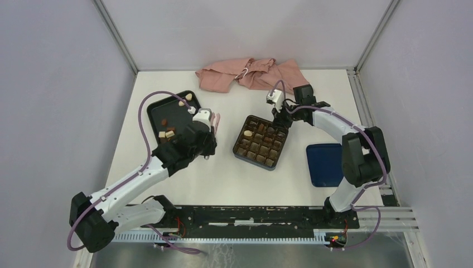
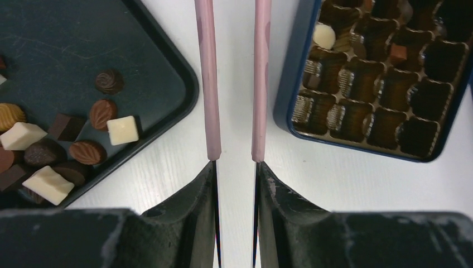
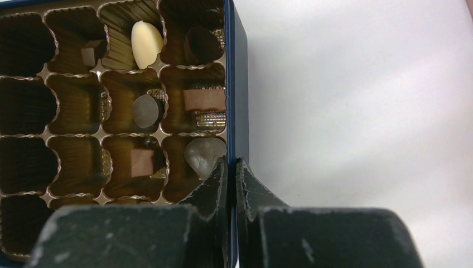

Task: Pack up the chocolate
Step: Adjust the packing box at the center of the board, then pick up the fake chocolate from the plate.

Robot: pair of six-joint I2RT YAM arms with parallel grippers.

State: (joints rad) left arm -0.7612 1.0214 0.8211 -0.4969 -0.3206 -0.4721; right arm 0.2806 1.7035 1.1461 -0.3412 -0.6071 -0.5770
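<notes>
Loose chocolate (image 1: pixel 167 133) lies on the black tray (image 1: pixel 162 109) at the left: dark, light brown and white pieces (image 2: pixel 83 145) on the tray floor (image 2: pixel 67 50). The dark blue box (image 1: pixel 240 153) with its brown gridded insert sits mid-table and holds a few pieces, among them a white one (image 3: pixel 146 42). My left gripper (image 1: pixel 215 121) hangs over bare table between tray and box (image 2: pixel 287 84), its pink fingers (image 2: pixel 207 84) slightly apart with nothing between them. My right gripper (image 1: pixel 277 117) is shut on the box's far wall (image 3: pixel 230 67), the blue rim pinched at its tips (image 3: pixel 231 164).
A crumpled pink cloth (image 1: pixel 251 74) lies at the back of the table. The blue box lid (image 1: pixel 323 164) rests flat near the right arm's base. Enclosure walls stand close on the left, right and back.
</notes>
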